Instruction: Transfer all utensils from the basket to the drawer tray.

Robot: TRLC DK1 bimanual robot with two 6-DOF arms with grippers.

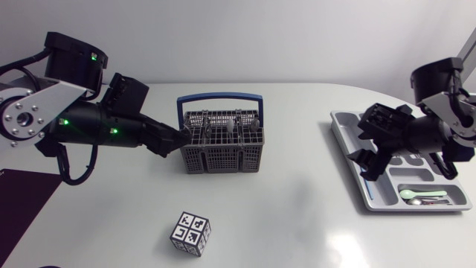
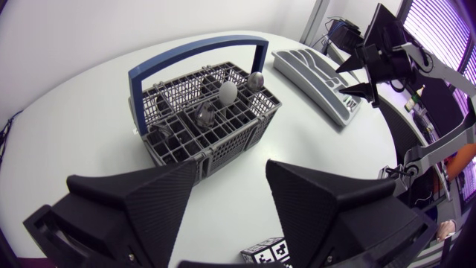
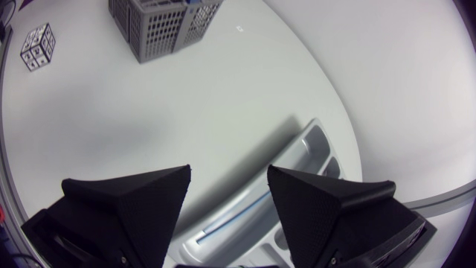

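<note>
Currently on hand:
- Basket (image 1: 220, 145): grey mesh, blue handle upright, mid table (image 1: 297, 208). At least three utensils (image 2: 227, 91) standing in it, rounded metal ends up.
- My left gripper (image 2: 232, 175): fingers apart, nothing between them, just beside basket's left wall.
- My right gripper (image 3: 229, 175): fingers spread, holding nothing, above left compartments of drawer tray (image 1: 349, 126).
- Drawer tray: grey, at table's right side. Green spoon (image 1: 411, 194) and metal utensil (image 1: 422, 201) side by side in compartment at tray's front end.
- Marker cube (image 1: 191, 234): black-and-white, near front edge, well apart from basket.
</note>
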